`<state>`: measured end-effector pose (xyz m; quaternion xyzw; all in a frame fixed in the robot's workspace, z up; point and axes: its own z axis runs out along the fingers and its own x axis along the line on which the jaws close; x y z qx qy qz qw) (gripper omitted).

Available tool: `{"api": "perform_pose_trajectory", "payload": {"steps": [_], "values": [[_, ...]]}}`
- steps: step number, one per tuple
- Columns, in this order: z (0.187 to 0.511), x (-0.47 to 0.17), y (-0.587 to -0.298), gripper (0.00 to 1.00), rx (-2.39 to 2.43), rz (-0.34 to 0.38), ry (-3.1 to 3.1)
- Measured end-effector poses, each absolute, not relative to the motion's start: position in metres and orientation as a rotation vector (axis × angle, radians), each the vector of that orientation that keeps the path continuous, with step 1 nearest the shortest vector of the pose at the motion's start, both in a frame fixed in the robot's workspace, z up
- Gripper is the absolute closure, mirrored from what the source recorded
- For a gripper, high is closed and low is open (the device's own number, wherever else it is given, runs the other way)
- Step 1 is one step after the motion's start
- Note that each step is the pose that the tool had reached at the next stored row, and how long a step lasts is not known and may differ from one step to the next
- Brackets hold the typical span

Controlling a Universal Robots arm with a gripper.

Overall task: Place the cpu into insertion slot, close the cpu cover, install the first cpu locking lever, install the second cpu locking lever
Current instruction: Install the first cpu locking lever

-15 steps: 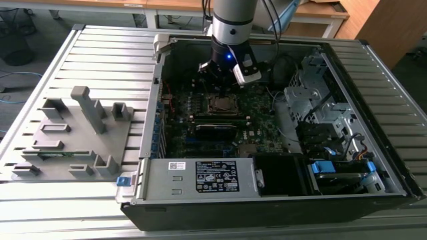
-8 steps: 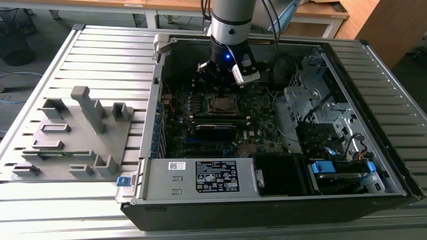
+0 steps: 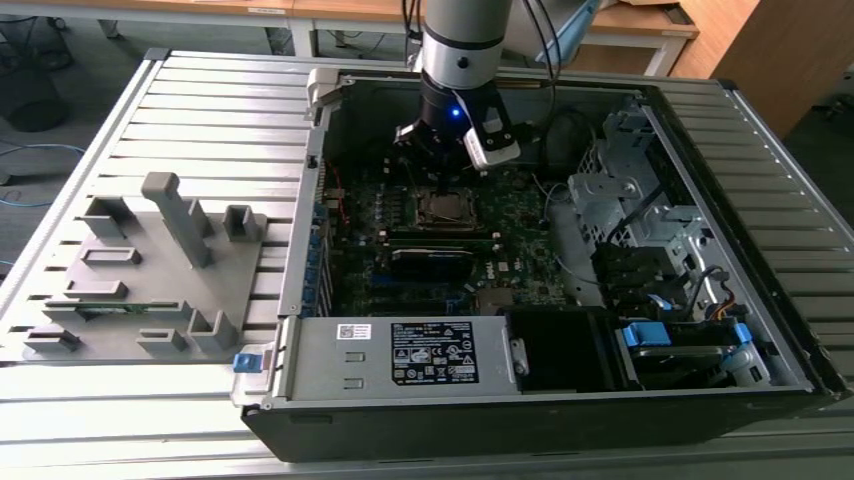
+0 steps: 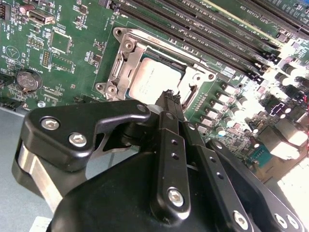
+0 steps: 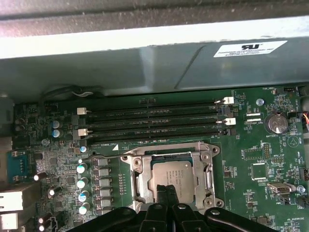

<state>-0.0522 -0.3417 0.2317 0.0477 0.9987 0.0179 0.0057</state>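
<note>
Open pc case (image 3: pixel 302 262) lies on a slatted table (image 3: pixel 200 100). The green board (image 3: pixel 527 240) sits flat inside it. Slot (image 3: pixel 445 208) is on the board's upper-middle part, nearer the case's far wall than its near wall, as seen in ext. view.

Chip (image 5: pixel 174 175) sits flat in the slot, metal top up, w/ the cover (image 5: pixel 209 170) lying down over it as a frame. The chip shows through the cover's window in both wrist views (image 4: pixel 153 77).

Gripper (image 5: pixel 167 189) hangs straight over the slot's edge w/ tips just above the chip's rim. Can't tell if they touch it. Fingers (image 4: pixel 166 145) are pressed together, very narrow, w/ nothing seen between them.

Long black memory slots (image 5: pixel 154 121) run along one side of the slot, close by. Coin battery (image 5: pixel 276 123) is further off on the board.

Grey fixture plate (image 3: pixel 147 270) rests on the table at ext. view's left, close beside the case.
</note>
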Motion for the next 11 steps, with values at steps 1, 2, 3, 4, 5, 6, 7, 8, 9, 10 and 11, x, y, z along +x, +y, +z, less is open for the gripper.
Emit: {"api": "perform_pose_trajectory", "payload": {"steps": [1, 2, 3, 4, 5, 6, 7, 8, 9, 10, 11], "values": [[0.2318, -0.0522, -0.3417, 0.89, 0.149, 0.056, 3.126], [0.2318, -0.0522, -0.3416, 0.89, 0.149, 0.056, 3.126], [0.2319, -0.0522, -0.3417, 0.89, 0.149, 0.056, 3.126], [0.2319, -0.0522, -0.3417, 0.89, 0.149, 0.056, 3.126], [0.2319, -0.0522, -0.3417, 0.89, 0.149, 0.056, 3.126], [0.232, -0.0522, -0.3417, 0.89, 0.149, 0.056, 3.126], [0.232, -0.0522, -0.3417, 0.89, 0.149, 0.056, 3.126], [0.232, -0.0522, -0.3417, 0.89, 0.149, 0.056, 3.126], [0.232, -0.0522, -0.3417, 0.89, 0.149, 0.056, 3.126], [0.232, -0.0522, -0.3417, 0.89, 0.149, 0.056, 3.126], [0.232, -0.0522, -0.3417, 0.89, 0.149, 0.056, 3.126]]}}
